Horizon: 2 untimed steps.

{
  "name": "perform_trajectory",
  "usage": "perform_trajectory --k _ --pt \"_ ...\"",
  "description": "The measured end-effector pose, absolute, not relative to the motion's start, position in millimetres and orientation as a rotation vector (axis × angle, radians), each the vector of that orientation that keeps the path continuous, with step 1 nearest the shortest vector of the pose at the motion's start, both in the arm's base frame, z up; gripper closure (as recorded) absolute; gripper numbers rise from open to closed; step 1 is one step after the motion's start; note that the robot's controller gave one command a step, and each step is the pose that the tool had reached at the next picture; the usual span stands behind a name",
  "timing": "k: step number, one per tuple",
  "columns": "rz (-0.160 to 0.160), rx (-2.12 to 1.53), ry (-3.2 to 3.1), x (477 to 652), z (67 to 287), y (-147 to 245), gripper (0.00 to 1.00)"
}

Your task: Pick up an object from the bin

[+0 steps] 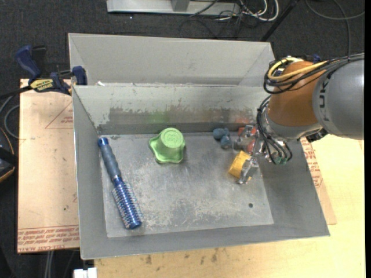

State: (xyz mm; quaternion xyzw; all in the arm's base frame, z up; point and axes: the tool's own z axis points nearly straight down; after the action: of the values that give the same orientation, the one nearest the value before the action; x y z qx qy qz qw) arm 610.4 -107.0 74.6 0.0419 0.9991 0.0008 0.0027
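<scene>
Near the metal bin's [185, 210] right wall, tool [248, 168] beside a blocky yellow piece [236, 167]; opening cannot be told.

The arm reaches in from the right, its tool [250, 164] low over the right side of the bin [174, 220], close against a small yellow block [236, 167]. A small blue-grey lump [221, 135] lies just behind, near the back wall. A green cup [168, 145] sits mid-bin toward the back. A blue hairbrush [119, 184] lies along the left wall.
</scene>
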Motion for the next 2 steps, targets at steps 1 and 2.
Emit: perform_trajectory --k 1,2 --pt "0.002 0.130 3.134 612.0 76.4 -106.8 0.00" --pt "0.001 0.130 3.128 613.6 78.2 -106.7 1.00"
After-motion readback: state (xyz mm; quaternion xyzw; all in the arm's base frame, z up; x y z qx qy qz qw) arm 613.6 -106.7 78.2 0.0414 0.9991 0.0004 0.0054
